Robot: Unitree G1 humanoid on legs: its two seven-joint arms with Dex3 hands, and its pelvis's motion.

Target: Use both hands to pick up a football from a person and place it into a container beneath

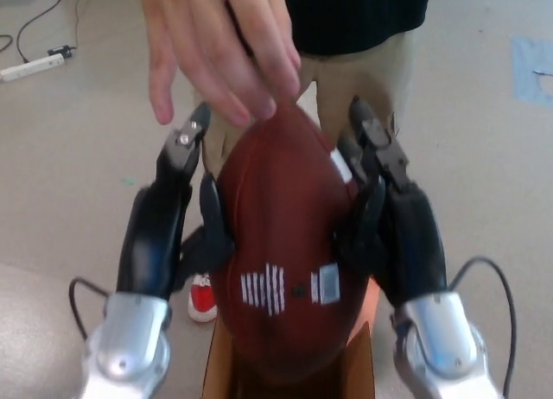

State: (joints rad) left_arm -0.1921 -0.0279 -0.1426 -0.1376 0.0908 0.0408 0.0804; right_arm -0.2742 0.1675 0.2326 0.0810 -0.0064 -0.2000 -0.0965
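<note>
Black fingers (210, 213) of the left hand (168, 222) lie curled against the left flank of the football (281, 252), and the fingers (367, 213) of the right hand (393, 222) press on its right flank, so that the ball is clamped between the two hands. One left finger stands straight up beside the ball, its tip free of the leather. The football is brown, upright on its long axis, its top point high in the head view and its lower end down at the mouth of a brown cardboard box (218, 373) at the bottom edge. White printed text and a small white label face the camera on its lower half, and a white stripe shows near the right hand's fingers.

Above the ball a person's hand (220, 53) reaches down with fingers spread; its fingertips are at the ball's top point, touching or all but touching it. Behind stands the person, in a dark top and tan trousers (363, 84), with a red shoe (204, 297) showing beside the left forearm. Silver wrist housings with thin black cables end each robot arm at the bottom corners. On the grey floor (78, 140) a white power strip (33, 65) lies at the far left, and a pale blue patch (531, 66) lies at the far right.
</note>
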